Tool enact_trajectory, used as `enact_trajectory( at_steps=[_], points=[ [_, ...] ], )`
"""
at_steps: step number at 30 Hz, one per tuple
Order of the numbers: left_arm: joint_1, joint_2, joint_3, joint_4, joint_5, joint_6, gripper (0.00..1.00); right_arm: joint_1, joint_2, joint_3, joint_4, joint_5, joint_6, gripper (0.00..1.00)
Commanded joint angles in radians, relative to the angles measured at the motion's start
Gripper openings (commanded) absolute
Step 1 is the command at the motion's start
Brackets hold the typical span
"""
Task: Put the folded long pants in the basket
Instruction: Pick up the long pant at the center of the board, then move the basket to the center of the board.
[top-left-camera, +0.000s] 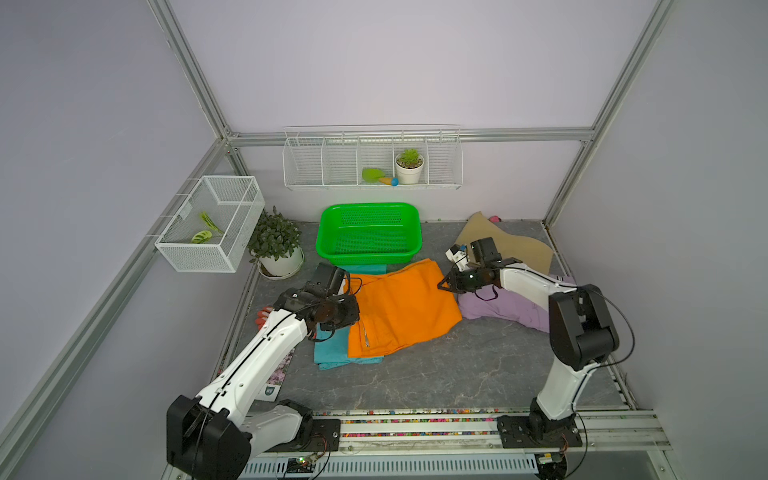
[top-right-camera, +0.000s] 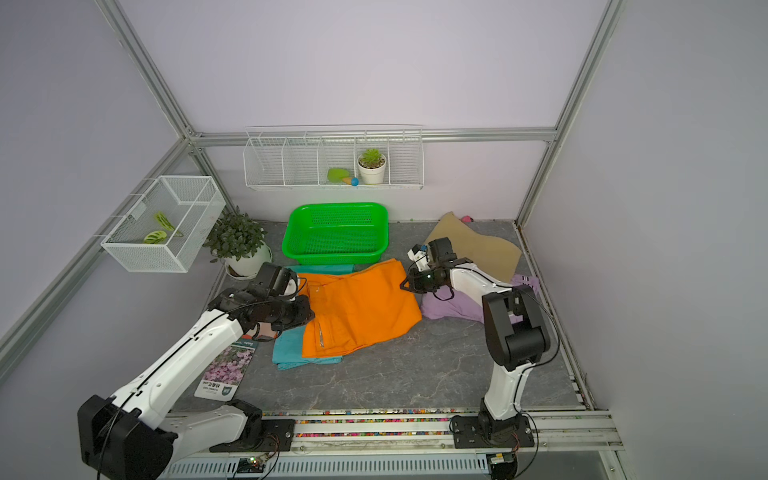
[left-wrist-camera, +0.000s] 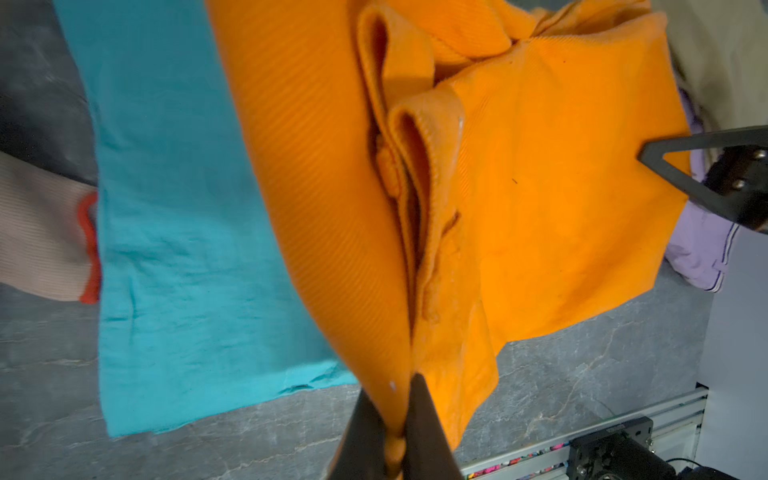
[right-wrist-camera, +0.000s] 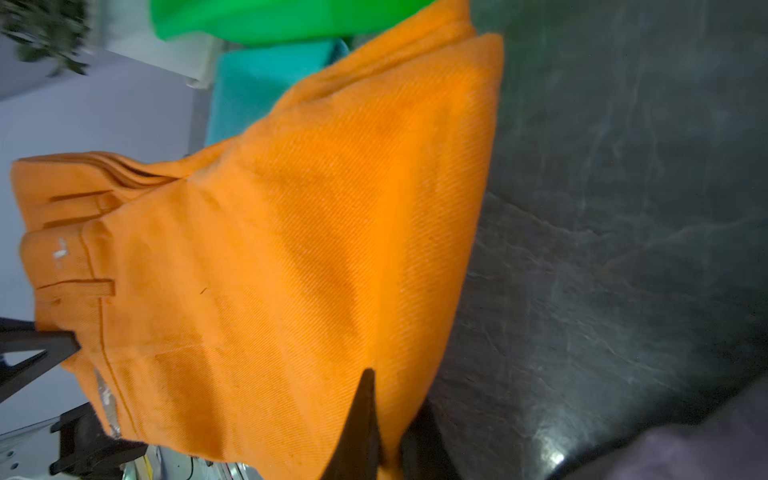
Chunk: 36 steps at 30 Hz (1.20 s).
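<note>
Orange pants held up above the grey counter (top-left-camera: 478, 365) at six o'clock of the green basket (top-left-camera: 368, 258), overlapping teal pants (top-left-camera: 328, 353), left jaws clamped on the orange nine-o'clock edge, right jaws clamped on its three-o'clock edge.

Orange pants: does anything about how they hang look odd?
Yes. The orange pants are held up askew over the teal pants, hiding most of them. The lilac pants beside them look crumpled, not neatly folded.
</note>
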<state>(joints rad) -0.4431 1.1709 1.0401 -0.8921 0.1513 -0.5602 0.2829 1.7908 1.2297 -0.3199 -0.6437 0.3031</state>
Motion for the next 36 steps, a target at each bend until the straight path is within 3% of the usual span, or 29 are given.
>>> enact_trajectory(
  at_steps=[1, 5, 11, 24, 28, 31, 36],
  points=[
    [0.020, -0.033, 0.141, 0.063, -0.131, 0.037, 0.00, -0.003, -0.093, -0.017, 0.151, -0.002, 0.046, 0.00],
    [0.080, 0.039, 0.285, 0.046, -0.142, 0.073, 0.00, -0.002, -0.085, -0.001, 0.272, 0.035, 0.151, 0.00],
    [0.226, 0.194, 0.445, 0.096, -0.132, 0.081, 0.00, 0.011, 0.073, 0.102, 0.505, 0.056, 0.448, 0.00],
    [0.361, 0.452, 0.628, 0.254, -0.044, 0.083, 0.00, 0.061, 0.412, 0.421, 0.707, 0.138, 0.708, 0.00],
    [0.374, 0.505, 0.653, 0.280, -0.020, 0.080, 0.00, 0.063, 0.528, 0.563, 0.667, 0.131, 0.766, 0.00],
    [0.402, 0.539, 0.659, 0.305, 0.085, 0.066, 0.00, 0.072, 0.597, 0.662, 0.591, 0.144, 0.781, 0.00],
    [0.418, 0.586, 0.684, 0.303, 0.157, 0.084, 0.00, 0.095, 0.624, 0.764, 0.297, 0.246, 0.696, 0.00]
  ],
)
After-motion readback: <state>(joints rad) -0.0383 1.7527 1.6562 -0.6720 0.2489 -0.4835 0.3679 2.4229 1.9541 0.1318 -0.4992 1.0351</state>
